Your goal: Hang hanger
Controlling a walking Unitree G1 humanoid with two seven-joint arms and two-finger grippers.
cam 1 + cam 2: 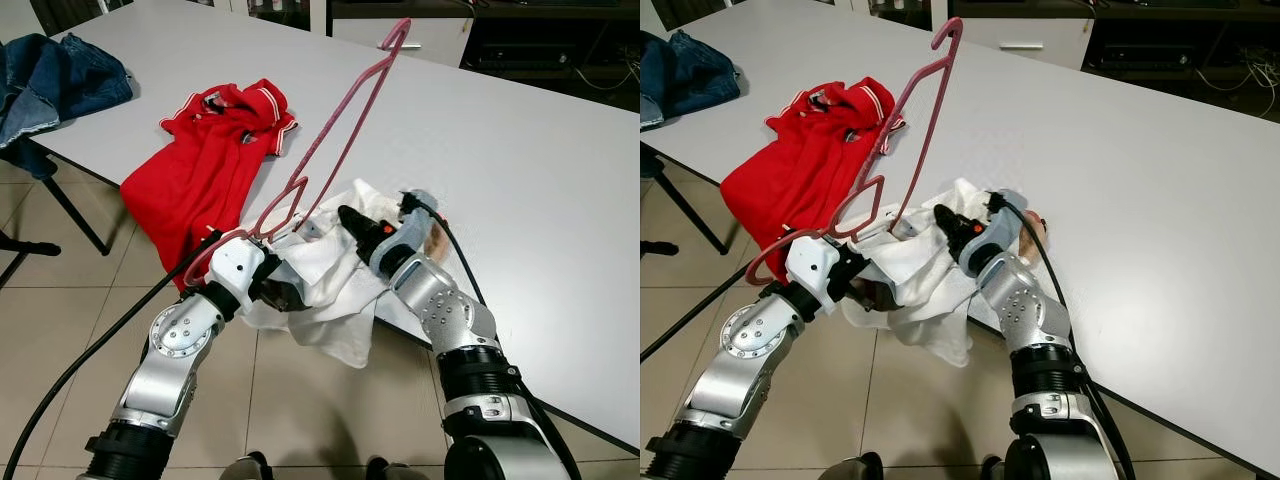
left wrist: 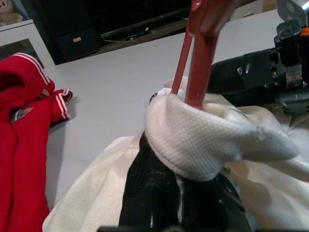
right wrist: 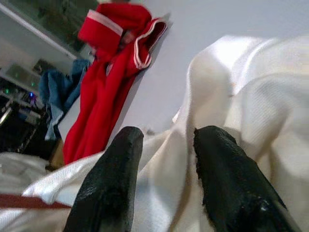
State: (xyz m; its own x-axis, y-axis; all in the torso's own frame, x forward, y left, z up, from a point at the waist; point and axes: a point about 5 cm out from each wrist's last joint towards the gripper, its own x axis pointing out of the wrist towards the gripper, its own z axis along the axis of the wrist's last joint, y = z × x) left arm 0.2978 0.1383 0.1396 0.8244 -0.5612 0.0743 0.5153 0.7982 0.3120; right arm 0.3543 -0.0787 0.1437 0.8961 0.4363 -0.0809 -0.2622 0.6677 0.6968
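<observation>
Your left pincer point(image 1: 283, 292) sits low and left of centre in the head views, clenched on the hanger point(image 1: 345, 140) together with a fold of the white shirt point(image 1: 335, 285). In the left wrist view the shirt's collar wraps the two pink rods just above the black fingers point(image 2: 149, 193). The hanger rises slanting from that grip toward the upper middle of the frame, hook end topmost, above the grey worktop point(image 1: 520, 150).

Your right pincer point(image 1: 352, 222) lies at centre frame, just right of the hanger's lower end, resting on the white shirt. In the right wrist view its two fingers point(image 3: 113, 183) stand apart with cloth showing between them, so it is released, clamping nothing.

The white shirt is bunched at the worktop's near edge and droops over it toward the tiled floor point(image 1: 60, 330). A red shirt point(image 1: 205, 160) lies at left of centre, partly hanging off the edge. Jeans point(image 1: 55, 80) sit at the upper left corner.
</observation>
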